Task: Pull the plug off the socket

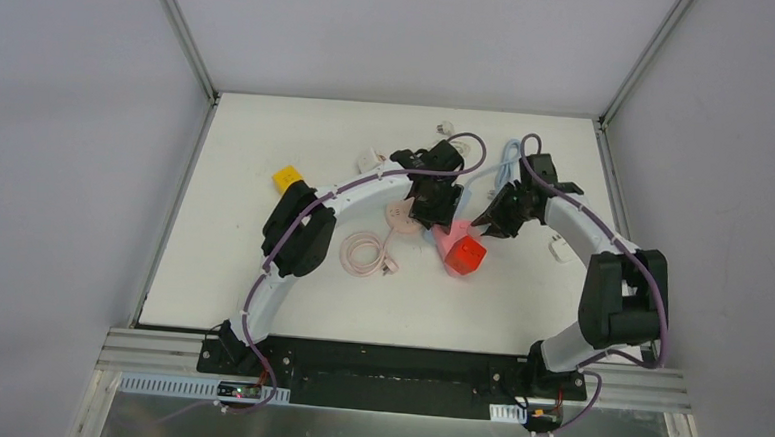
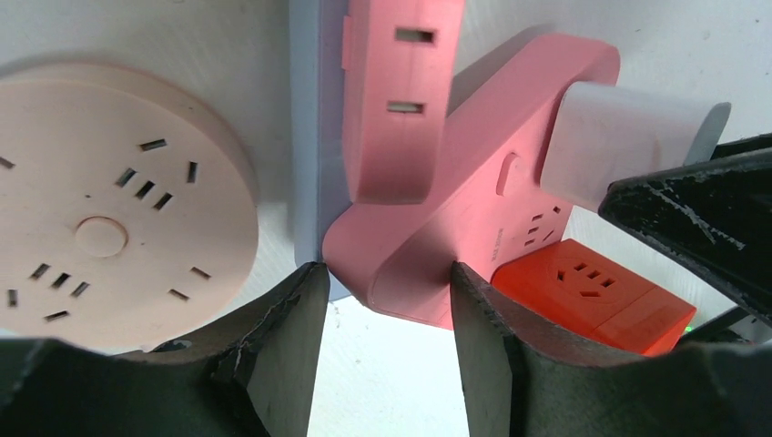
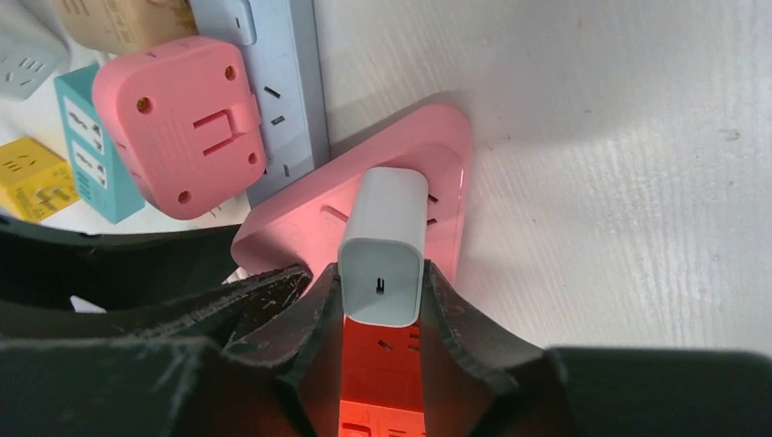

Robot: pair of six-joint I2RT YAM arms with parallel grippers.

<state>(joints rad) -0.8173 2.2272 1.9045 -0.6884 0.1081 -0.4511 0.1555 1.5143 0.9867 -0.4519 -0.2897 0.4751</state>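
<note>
Crowding the pink socket (image 1: 449, 240) on the worktop (image 1: 261, 262): left hand (image 1: 442, 219), right hand (image 1: 493, 222). Left wrist: left hand straddles its glossy rounded corner; embossed lettering unreadable. Right wrist: right hand pinches the boxy white plug (image 3: 384, 246), seated in it.

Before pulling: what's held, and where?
Right gripper pinches the white plug by its outer end. Left gripper straddles a corner of the pink socket; hold unclear.

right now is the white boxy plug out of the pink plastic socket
No, the plug sits in the socket, right gripper closed on its sides.
</note>
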